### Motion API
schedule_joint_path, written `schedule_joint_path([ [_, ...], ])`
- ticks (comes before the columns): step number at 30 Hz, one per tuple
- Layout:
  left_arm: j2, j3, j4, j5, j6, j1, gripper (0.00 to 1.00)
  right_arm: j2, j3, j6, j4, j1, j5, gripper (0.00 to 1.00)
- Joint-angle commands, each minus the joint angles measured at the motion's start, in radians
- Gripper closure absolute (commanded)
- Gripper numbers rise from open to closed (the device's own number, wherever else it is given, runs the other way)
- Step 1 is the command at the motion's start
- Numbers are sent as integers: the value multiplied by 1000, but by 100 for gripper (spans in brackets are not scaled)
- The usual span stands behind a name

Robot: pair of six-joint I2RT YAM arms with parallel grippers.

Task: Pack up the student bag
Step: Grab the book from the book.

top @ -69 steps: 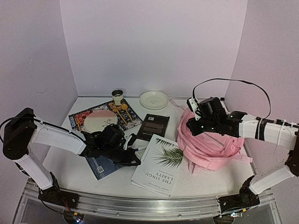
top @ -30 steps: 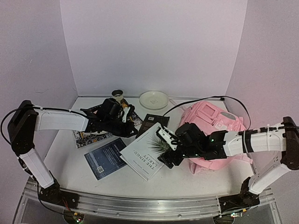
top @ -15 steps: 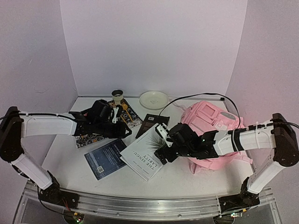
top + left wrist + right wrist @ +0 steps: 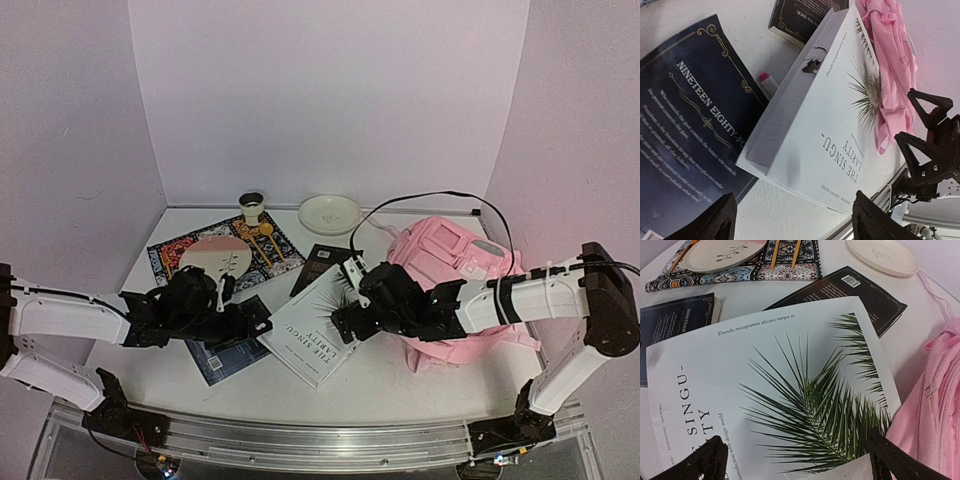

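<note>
While the right gripper [image 4: 799, 460] hangs wide open over the white book [image 4: 305, 345] beside the student bag [image 4: 460, 265], it should grab one edge tight.

bright, even pink-tinted light, soft shadows, wrist views slightly blurred.

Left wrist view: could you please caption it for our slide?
Left gripper open over the white book, navy book beside it, student bag beyond.
</note>
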Motion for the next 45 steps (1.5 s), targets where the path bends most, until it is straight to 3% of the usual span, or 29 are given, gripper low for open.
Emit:
schedule_joint_path([
  [1,-9,-45,169,-71,-158,-76,16,-12,19,33,26,6,54,2],
  [6,31,-43,208,-167,-204,-144,9,-17,26,30,36,5,68,2],
  [12,110,-113,421,-146,-316,-151,6,-38,10,45,39,6,101,2],
  [23,206,-131,504,-190,-388,-176,5,-119,-36,47,41,5,181,2],
  [36,399,-126,708,-171,-483,-199,13,-150,-45,30,41,5,197,2],
  [45,465,-113,808,-230,-490,-198,23,-160,-56,31,41,6,201,2],
])
